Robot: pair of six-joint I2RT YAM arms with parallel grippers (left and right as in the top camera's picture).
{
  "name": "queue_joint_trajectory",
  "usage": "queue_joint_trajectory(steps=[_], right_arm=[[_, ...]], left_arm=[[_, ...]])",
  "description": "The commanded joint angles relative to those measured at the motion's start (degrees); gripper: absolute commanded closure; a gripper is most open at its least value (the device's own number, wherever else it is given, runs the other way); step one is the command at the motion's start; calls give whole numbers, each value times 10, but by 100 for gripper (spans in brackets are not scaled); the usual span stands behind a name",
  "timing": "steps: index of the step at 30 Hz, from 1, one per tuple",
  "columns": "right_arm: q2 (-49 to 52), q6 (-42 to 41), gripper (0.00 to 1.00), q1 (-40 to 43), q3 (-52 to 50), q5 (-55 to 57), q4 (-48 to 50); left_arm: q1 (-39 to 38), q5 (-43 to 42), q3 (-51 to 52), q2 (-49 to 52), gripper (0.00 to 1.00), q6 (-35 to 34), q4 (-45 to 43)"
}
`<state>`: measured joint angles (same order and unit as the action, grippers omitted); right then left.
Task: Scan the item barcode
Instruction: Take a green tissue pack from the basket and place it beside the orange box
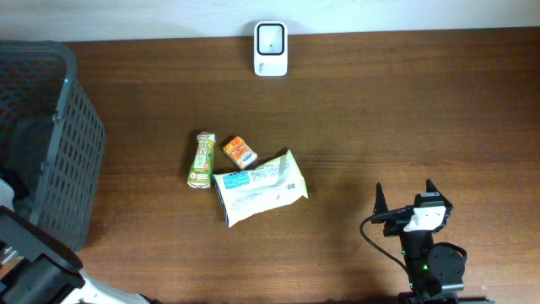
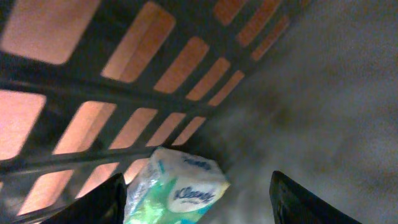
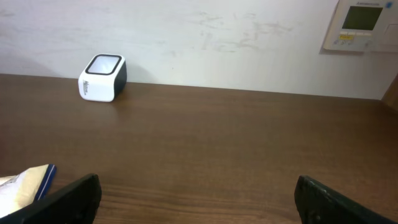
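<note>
In the left wrist view a Kleenex tissue pack (image 2: pixel 180 186), white and green, lies inside the dark grey basket (image 2: pixel 124 81). My left gripper (image 2: pixel 196 200) is down in the basket with its jaws either side of the pack. The left finger is against it and a gap shows at the right finger. On the table lie a green pouch (image 1: pixel 201 160), a small orange box (image 1: pixel 239 153) and a white wipes pack (image 1: pixel 259 187). The white scanner (image 1: pixel 271 48) stands at the far edge. My right gripper (image 1: pixel 405 198) rests open and empty at the front right.
The basket (image 1: pixel 51 143) fills the table's left side, and the left arm's wrist reaches in over its front. In the right wrist view the scanner (image 3: pixel 102 77) stands at the back left. The wipes pack's corner (image 3: pixel 25 186) shows low left, and a wall panel (image 3: pixel 362 25) high right.
</note>
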<state>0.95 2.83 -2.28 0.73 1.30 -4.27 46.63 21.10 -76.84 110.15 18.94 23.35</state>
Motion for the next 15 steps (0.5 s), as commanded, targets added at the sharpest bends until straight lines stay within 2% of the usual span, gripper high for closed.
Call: queue_joint_trajectory(steps=[1, 2, 4, 6, 7, 8, 11, 13, 15], right_arm=[[-2, 0, 1, -3, -4, 7, -2], [-2, 0, 1, -3, -4, 7, -2], [-2, -1, 1, -3, -4, 7, -2], [-2, -1, 1, -3, -4, 7, -2], [-2, -1, 1, -3, -4, 7, -2], [-2, -1, 1, -3, -4, 7, -2], [-2, -1, 1, -3, -4, 7, -2], [-2, 0, 1, -3, -4, 7, -2], [-2, -1, 1, -3, -4, 7, -2]], left_arm=[[20, 23, -14, -15, 27, 27, 0], [31, 16, -12, -10, 28, 27, 1], [46, -5, -11, -1, 39, 27, 10], [52, -7, -11, 8, 56, 26, 19], [52, -19, -11, 14, 69, 26, 24], [52, -30, -11, 22, 76, 26, 27], [52, -42, -11, 34, 75, 26, 29], [52, -53, -11, 34, 100, 26, 29], [49, -53, -17, 31, 100, 26, 31]])
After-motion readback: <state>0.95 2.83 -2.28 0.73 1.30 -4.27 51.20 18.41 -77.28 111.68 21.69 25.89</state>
